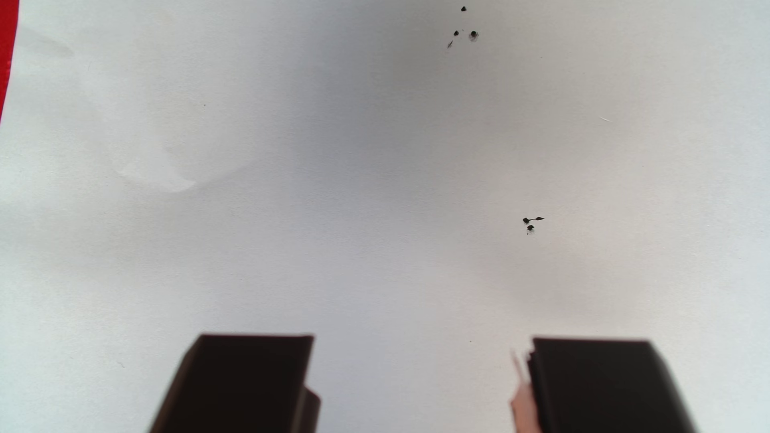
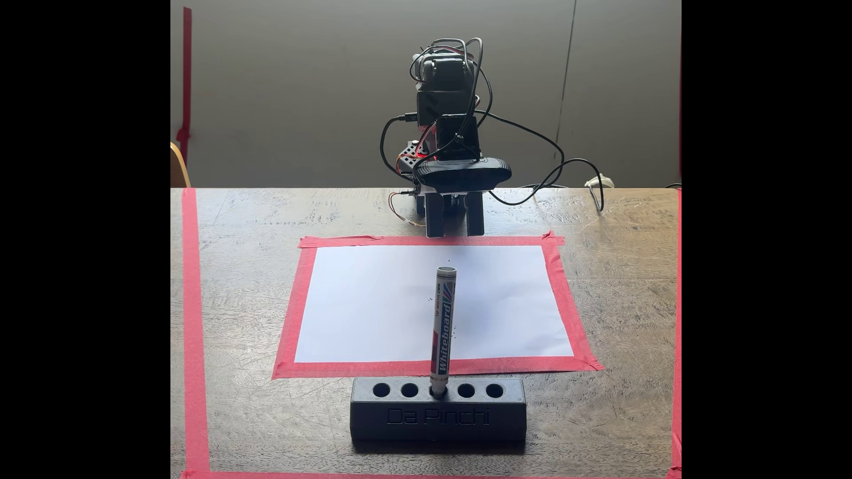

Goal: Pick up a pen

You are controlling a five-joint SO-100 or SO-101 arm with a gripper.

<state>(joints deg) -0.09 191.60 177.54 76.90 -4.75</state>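
Gripper (image 2: pixel 454 232) sits at the far edge of the paper (image 2: pixel 369 313), fingers apart with nothing between them; the wrist view shows both fingertips (image 1: pixel 250 374) over bare white sheet with a few ink dots (image 1: pixel 531 222). The pen (image 2: pixel 443 329) is well out in front of the gripper, across the sheet, standing near upright with its tip down in the middle hole of a black five-hole holder (image 2: pixel 438 414). Likely reason: the holder keeps the barrel vertical and clear of the table (image 2: pixel 244 285), so the open fingers can close on it from the side. Pen is slim, white, "Whiteboard" printed lengthwise, red/blue/green stripes near the top end. Grasp not started, my read.
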